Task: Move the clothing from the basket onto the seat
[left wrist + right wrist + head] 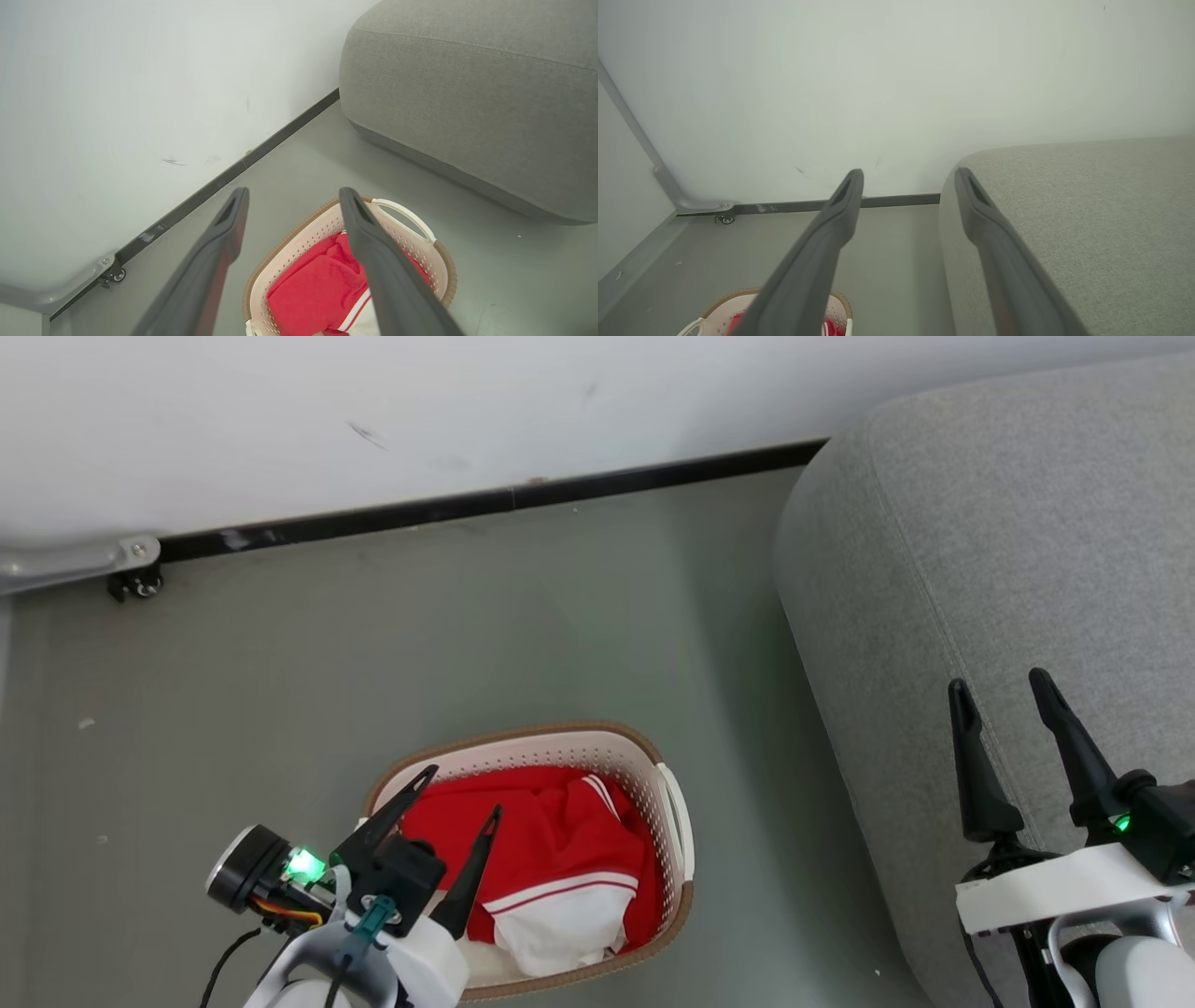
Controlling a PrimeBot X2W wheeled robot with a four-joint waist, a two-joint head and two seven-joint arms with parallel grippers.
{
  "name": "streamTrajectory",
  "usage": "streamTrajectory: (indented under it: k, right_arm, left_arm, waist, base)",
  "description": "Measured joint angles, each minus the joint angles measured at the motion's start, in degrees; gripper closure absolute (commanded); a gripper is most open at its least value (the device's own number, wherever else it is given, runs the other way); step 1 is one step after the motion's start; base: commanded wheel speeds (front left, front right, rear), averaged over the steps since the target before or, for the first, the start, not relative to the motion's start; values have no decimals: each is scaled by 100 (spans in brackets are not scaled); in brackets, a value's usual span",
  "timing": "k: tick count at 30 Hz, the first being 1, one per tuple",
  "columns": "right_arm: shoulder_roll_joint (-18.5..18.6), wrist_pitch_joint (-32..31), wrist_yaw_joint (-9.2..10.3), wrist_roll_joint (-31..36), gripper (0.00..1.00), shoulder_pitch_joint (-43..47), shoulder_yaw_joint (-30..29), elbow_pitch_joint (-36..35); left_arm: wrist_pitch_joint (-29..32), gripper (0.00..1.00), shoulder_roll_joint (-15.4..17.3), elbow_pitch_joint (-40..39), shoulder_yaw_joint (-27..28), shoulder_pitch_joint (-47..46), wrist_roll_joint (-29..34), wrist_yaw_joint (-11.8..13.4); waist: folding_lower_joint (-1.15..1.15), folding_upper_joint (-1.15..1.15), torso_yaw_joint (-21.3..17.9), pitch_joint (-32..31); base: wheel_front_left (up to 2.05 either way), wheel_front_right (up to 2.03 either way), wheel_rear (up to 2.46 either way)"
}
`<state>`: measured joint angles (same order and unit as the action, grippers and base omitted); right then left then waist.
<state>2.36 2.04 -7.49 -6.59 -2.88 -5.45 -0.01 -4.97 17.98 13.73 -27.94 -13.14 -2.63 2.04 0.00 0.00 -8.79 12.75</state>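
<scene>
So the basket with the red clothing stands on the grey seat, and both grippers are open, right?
No: the basket with the red clothing stands on the floor beside the grey seat, as the head view shows. The left gripper and right gripper are open.

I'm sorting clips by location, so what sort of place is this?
Probably an indoor room, maybe a mock living area: a grey upholstered seat, a laundry basket of red clothing on a smooth grey floor, and a plain white wall with a black baseboard.

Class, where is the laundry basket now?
Head view, lower centre: the laundry basket stands on the floor, left of the grey seat, under the left gripper.
</scene>
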Motion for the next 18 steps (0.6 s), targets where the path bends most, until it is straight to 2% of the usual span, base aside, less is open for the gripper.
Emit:
streamTrajectory:
  k: [18]
  right_arm:
    - [-2,191,0,-263,0,-539,-91,-145]
  left_arm:
    - [144,0,-97,1144,-576,-1122,588,-465]
  waist:
    - [0,0,-335,1064]
  base:
    - [0,0,0]
